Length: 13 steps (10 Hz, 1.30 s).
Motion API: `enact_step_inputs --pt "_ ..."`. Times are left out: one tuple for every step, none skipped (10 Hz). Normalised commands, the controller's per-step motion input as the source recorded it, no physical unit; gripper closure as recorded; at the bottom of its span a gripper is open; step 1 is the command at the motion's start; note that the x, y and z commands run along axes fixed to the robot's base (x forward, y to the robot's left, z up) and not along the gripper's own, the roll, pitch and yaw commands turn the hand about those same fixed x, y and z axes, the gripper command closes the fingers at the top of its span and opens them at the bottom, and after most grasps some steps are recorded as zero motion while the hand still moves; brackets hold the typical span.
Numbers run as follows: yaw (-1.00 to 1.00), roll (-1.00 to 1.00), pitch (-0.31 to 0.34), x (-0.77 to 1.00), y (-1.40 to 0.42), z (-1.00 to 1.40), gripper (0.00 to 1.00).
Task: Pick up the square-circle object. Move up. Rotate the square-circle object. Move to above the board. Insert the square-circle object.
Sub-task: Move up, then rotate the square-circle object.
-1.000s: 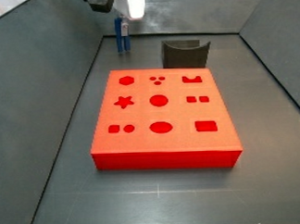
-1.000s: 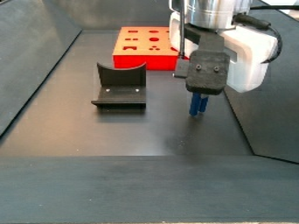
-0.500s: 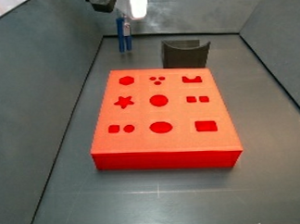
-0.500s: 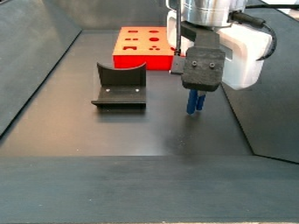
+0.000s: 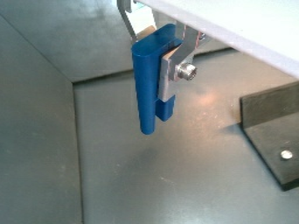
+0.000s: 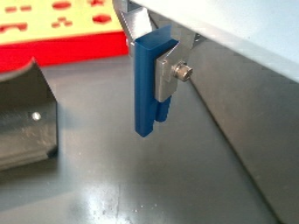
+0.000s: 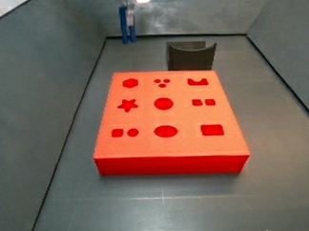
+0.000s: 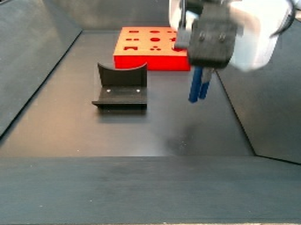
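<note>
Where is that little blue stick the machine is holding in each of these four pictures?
Wrist view: the square-circle object hangs clamped in the gripper.
Wrist view: again clamped, the board behind.
Side view: small, at the far end, beyond the board.
Side view: hanging under the gripper, off the floor.
Shared landmark: the fixture.

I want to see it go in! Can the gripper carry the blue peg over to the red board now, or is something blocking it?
Probably yes. The gripper holds the blue peg lifted clear off the floor, and the red board lies open, nothing over its holes. The dark holder sits off to one side.
</note>
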Motion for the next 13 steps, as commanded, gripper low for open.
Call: enact_step_inputs --pt "-0.01 0.06 0.060 -0.03 0.01 0.26 1.00" --pt "0.00 0.00 0.000 0.14 -0.66 1.00 1.00" --pt "0.01 0.00 0.003 0.14 -0.67 1.00 1.00" --pt "0.02 0.01 0.026 0.11 -0.60 1.00 1.00" --pt "0.02 0.03 0.035 0.09 -0.51 1.00 1.00" --pt "0.01 0.05 0.054 0.08 -0.42 1.00 1.00" --pt "0.01 0.06 0.072 0.08 -0.38 1.00 1.00" --pt "0.01 0.07 0.089 0.07 -0.32 1.00 1.00" --pt "0.01 0.08 0.106 0.05 -0.19 0.79 1.00" --pt "0.01 0.09 0.108 0.04 -0.11 0.63 1.00" --pt "0.01 0.09 0.107 0.03 -0.08 0.52 1.00" --pt "0.02 0.10 0.106 0.02 -0.05 0.30 1.00" --pt "1.00 0.14 0.016 0.00 0.00 0.00 1.00"
